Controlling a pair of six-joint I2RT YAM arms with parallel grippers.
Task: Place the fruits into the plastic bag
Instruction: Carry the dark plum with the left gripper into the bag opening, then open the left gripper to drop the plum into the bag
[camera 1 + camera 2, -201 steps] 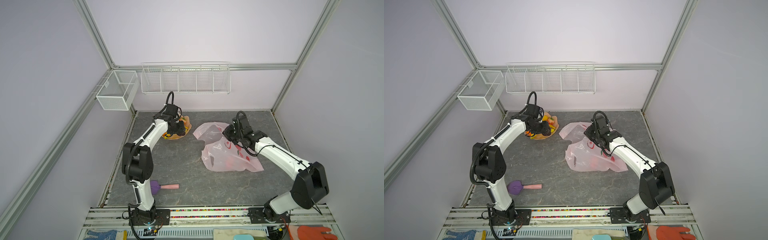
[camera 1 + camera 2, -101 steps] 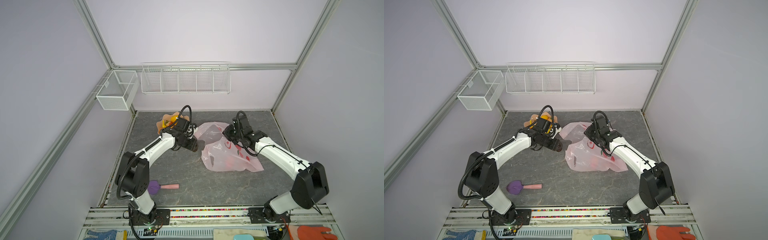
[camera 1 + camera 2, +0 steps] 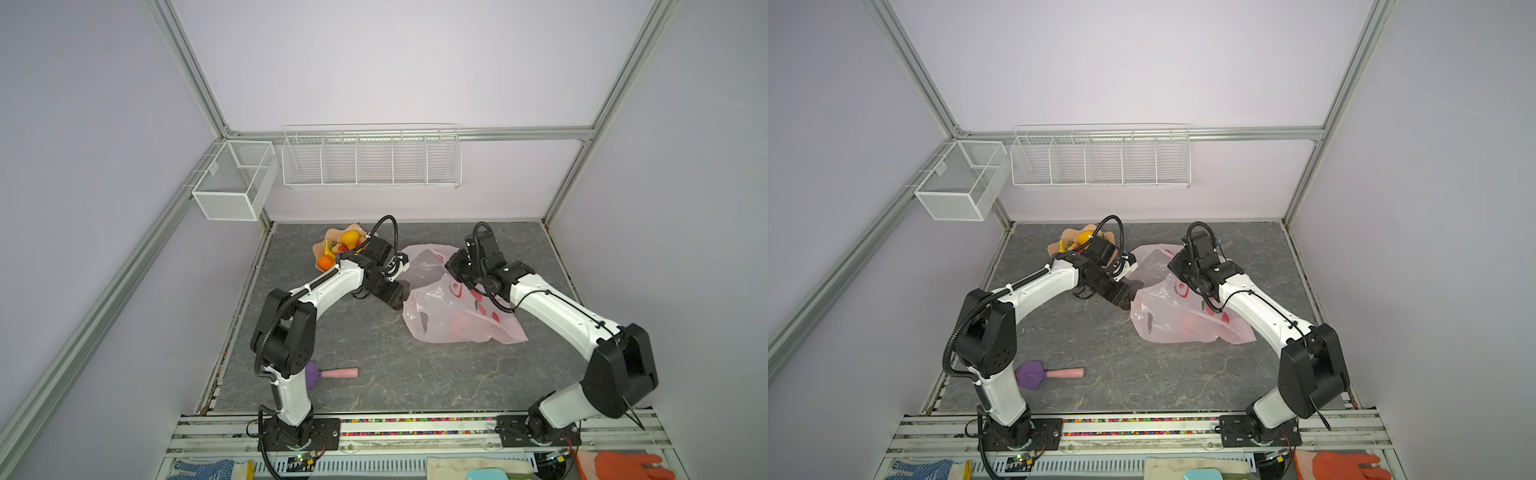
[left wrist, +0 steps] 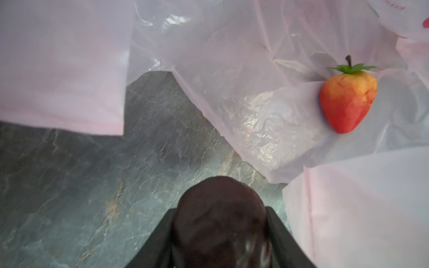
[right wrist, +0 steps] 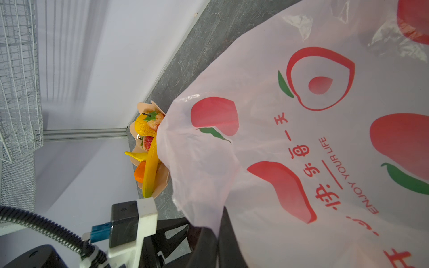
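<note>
The plastic bag (image 3: 453,316) (image 3: 1179,320) lies right of centre, pale pink with red fruit prints. My right gripper (image 3: 453,268) (image 5: 218,232) is shut on its upper edge and holds the mouth up. My left gripper (image 3: 401,293) (image 4: 220,210) is shut on a dark brown-purple round fruit (image 4: 220,222), just outside the bag's (image 4: 255,92) mouth, low over the table. A red strawberry (image 4: 346,102) lies inside the bag. Other fruits sit in the peach bowl (image 3: 320,249): an orange (image 3: 326,262), a yellow pear (image 3: 350,237), a banana (image 5: 151,167).
A purple-headed, pink-handled utensil (image 3: 332,373) (image 3: 1046,373) lies near the left arm's base. A long wire rack (image 3: 370,160) hangs on the back wall, with a mesh basket (image 3: 232,183) on the left frame. Gloves lie below the front rail.
My left arm has swung from the bowl rightward and forward to the bag's mouth, carrying the dark fruit. The right arm and the bag have stayed put.
</note>
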